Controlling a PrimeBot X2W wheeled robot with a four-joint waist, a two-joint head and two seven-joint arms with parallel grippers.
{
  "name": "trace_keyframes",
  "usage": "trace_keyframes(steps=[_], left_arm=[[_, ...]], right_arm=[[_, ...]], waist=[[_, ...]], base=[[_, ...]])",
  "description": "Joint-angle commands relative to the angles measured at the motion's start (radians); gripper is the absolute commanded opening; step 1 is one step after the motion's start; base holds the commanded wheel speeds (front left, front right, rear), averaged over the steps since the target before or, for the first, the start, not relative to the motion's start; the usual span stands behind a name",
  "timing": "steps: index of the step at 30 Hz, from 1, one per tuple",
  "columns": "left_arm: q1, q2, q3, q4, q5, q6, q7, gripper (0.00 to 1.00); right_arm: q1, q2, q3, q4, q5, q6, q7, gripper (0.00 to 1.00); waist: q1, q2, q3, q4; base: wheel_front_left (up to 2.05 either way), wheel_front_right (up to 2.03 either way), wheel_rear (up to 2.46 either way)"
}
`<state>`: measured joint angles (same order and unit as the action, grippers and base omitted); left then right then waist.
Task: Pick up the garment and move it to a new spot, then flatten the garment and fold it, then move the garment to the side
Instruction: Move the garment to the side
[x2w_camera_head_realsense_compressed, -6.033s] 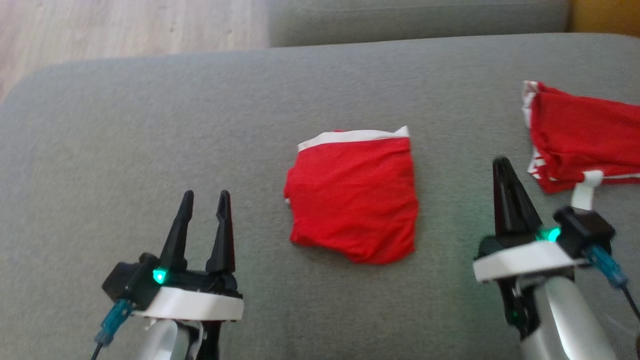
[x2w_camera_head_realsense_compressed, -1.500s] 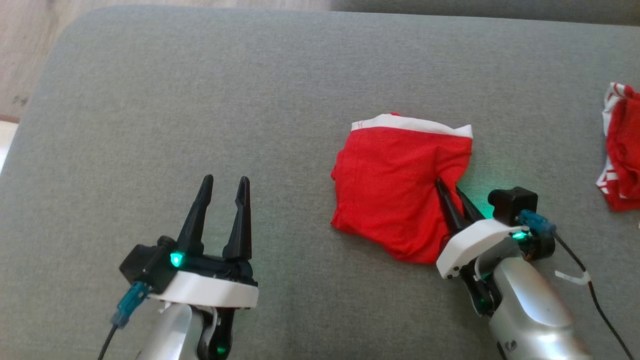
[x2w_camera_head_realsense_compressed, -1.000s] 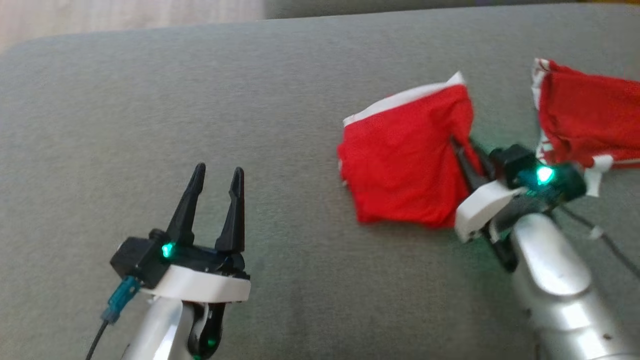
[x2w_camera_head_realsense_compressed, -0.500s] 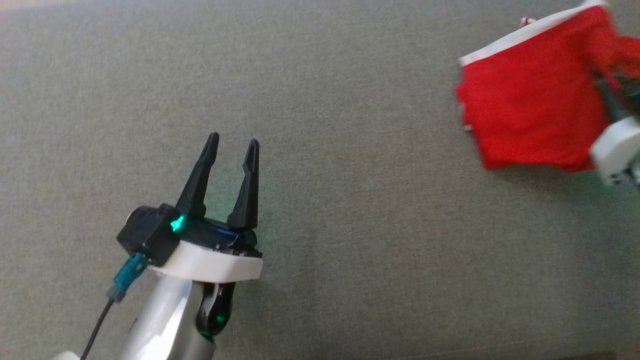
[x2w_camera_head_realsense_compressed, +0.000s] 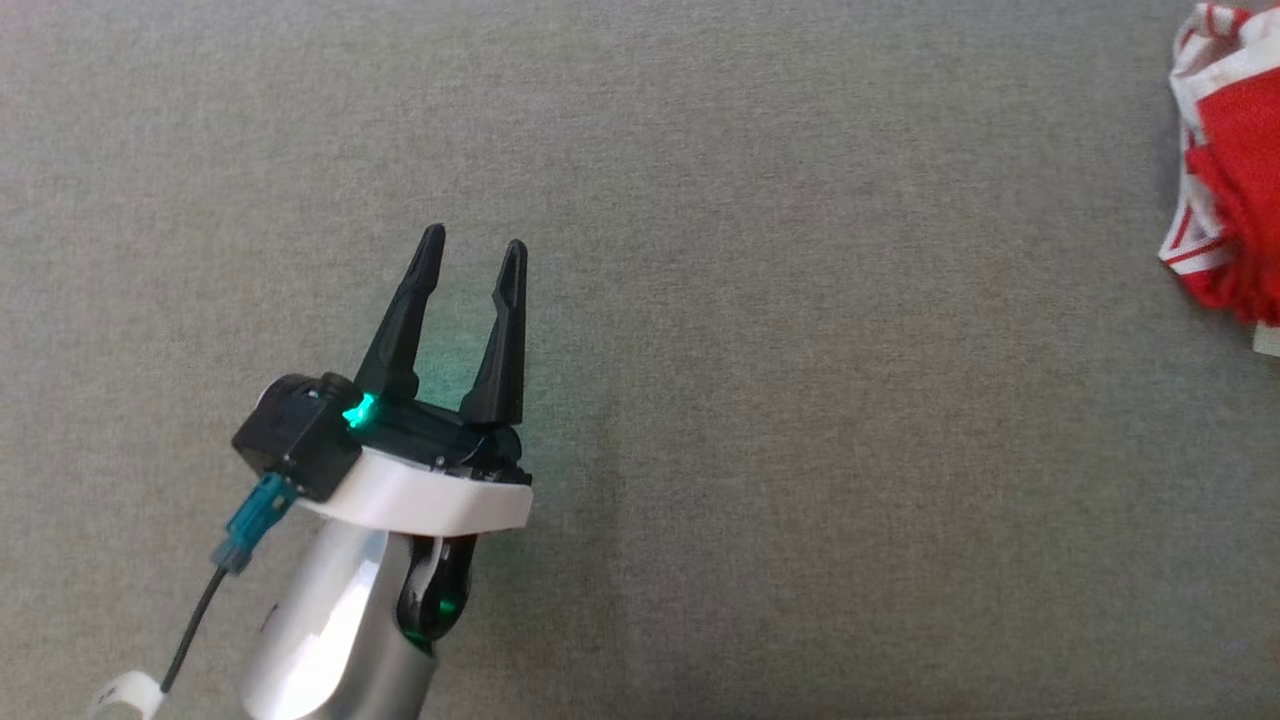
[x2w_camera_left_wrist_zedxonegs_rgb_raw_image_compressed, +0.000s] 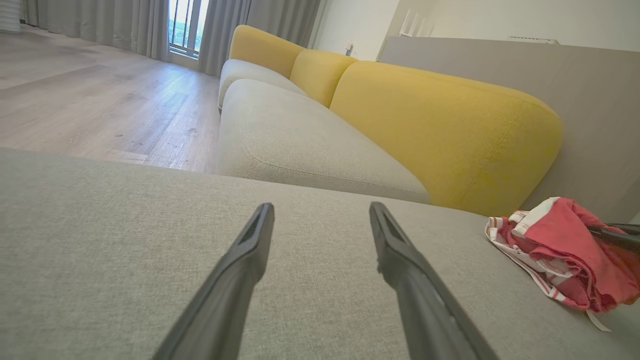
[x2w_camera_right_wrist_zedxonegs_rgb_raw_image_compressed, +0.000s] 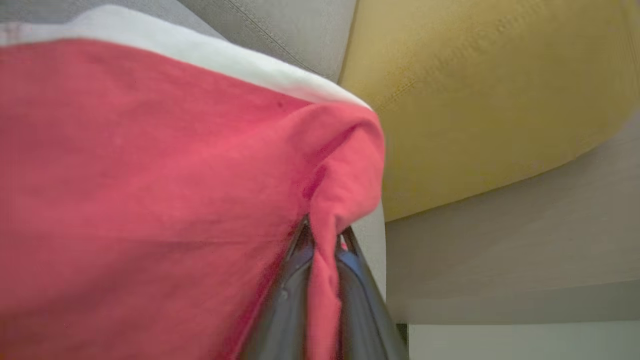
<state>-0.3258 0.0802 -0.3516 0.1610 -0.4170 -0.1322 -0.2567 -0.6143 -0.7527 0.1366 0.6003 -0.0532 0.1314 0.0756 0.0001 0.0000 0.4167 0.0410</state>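
Observation:
The garment (x2w_camera_right_wrist_zedxonegs_rgb_raw_image_compressed: 150, 175) is red with a white waistband, and my right gripper (x2w_camera_right_wrist_zedxonegs_rgb_raw_image_compressed: 325, 230) is shut on a pinched fold at its edge. In the left wrist view the garment (x2w_camera_left_wrist_zedxonegs_rgb_raw_image_compressed: 565, 227) lies at the far right, on top of a second, red-and-white striped piece of cloth (x2w_camera_left_wrist_zedxonegs_rgb_raw_image_compressed: 525, 252). Dark fingers (x2w_camera_left_wrist_zedxonegs_rgb_raw_image_compressed: 617, 236) reach into it from the right. My left gripper (x2w_camera_head_realsense_compressed: 473, 242) hovers open over bare grey cushion, far to the left of the cloth, with nothing between its fingers (x2w_camera_left_wrist_zedxonegs_rgb_raw_image_compressed: 250, 250).
The striped cloth (x2w_camera_head_realsense_compressed: 1195, 215) shows at the head view's right edge. The grey sofa cushion (x2w_camera_head_realsense_compressed: 800, 400) stretches wide around my left gripper. A yellow backrest (x2w_camera_left_wrist_zedxonegs_rgb_raw_image_compressed: 440, 125) rises behind the cloth, with another grey seat (x2w_camera_left_wrist_zedxonegs_rgb_raw_image_compressed: 300, 145) and wood floor (x2w_camera_left_wrist_zedxonegs_rgb_raw_image_compressed: 100, 100) beyond.
My right gripper has carried the garment to the right, over to the striped cloth. The head camera has swung, so both have slid to the right edge of its view. My left gripper stays open.

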Motion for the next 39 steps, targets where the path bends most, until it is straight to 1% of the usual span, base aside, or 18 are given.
trace_keyframes(steps=[1,6,10,12,13,16,19,23,26,30,36,39], left_arm=[[-0.024,0.004,0.030,-0.025,-0.007,0.002,-0.005,1.00],[-0.030,0.003,0.030,-0.024,-0.007,0.002,-0.005,1.00],[-0.036,0.005,0.035,-0.021,-0.006,0.002,-0.005,1.00],[-0.037,0.005,0.035,-0.017,-0.005,0.002,-0.005,1.00],[-0.038,0.006,0.035,-0.015,-0.005,0.002,-0.005,1.00],[-0.036,0.009,0.037,-0.007,-0.006,0.002,-0.005,1.00],[-0.029,0.012,0.046,-0.002,-0.005,0.002,-0.005,1.00],[-0.013,0.013,0.062,-0.005,-0.003,0.002,-0.005,1.00],[0.005,0.014,0.080,-0.011,-0.002,0.002,-0.005,1.00],[0.037,0.010,0.107,-0.022,0.001,0.002,-0.005,1.00],[0.099,-0.001,0.141,-0.035,0.002,0.002,-0.005,1.00],[0.128,-0.007,0.154,-0.033,0.005,0.002,-0.005,1.00]], right_arm=[[0.006,-0.045,-0.012,-0.016,-0.001,-0.001,0.005,0.00],[0.020,-0.015,-0.089,-0.002,0.000,-0.001,0.057,0.00],[0.036,0.023,-0.151,-0.014,0.000,-0.001,0.090,0.00],[0.044,0.042,-0.176,-0.030,-0.005,-0.001,0.094,0.98],[0.046,0.054,-0.191,-0.038,-0.007,-0.001,0.097,1.00],[0.052,0.089,-0.218,-0.067,-0.018,-0.001,0.106,1.00],[0.047,0.145,-0.256,-0.114,-0.032,-0.001,0.090,1.00],[0.032,0.225,-0.265,-0.173,-0.021,-0.001,0.051,1.00],[0.022,0.301,-0.257,-0.236,0.001,-0.001,0.003,1.00],[0.034,0.435,-0.225,-0.333,0.042,-0.001,-0.043,1.00],[0.156,0.607,-0.173,-0.443,0.115,-0.001,-0.105,1.00],[0.232,0.665,-0.161,-0.470,0.136,-0.001,-0.144,1.00]], waist=[[-0.0001,0.0000,0.005,0.004],[-0.0001,0.0000,0.015,0.009],[-0.0001,0.0000,0.019,0.006],[-0.0001,0.0000,0.018,0.004],[-0.0001,0.0000,0.016,0.002],[-0.0001,0.0000,0.001,-0.005],[-0.0001,0.0000,-0.035,-0.018],[-0.0001,0.0000,-0.086,-0.032],[-0.0001,0.0000,-0.129,-0.041],[-0.0001,0.0000,-0.186,-0.045],[-0.0001,0.0000,-0.264,-0.033],[-0.0001,0.0000,-0.291,-0.025]], base=[[0.00,0.00,0.00],[0.00,0.00,0.00],[0.00,0.00,0.00],[0.00,0.00,0.00],[0.00,0.00,0.00],[0.00,0.00,0.00],[0.00,0.00,0.00],[0.00,0.00,0.00],[0.00,0.00,0.00],[0.00,0.00,0.00],[0.00,0.00,0.00],[0.00,0.00,0.00]])
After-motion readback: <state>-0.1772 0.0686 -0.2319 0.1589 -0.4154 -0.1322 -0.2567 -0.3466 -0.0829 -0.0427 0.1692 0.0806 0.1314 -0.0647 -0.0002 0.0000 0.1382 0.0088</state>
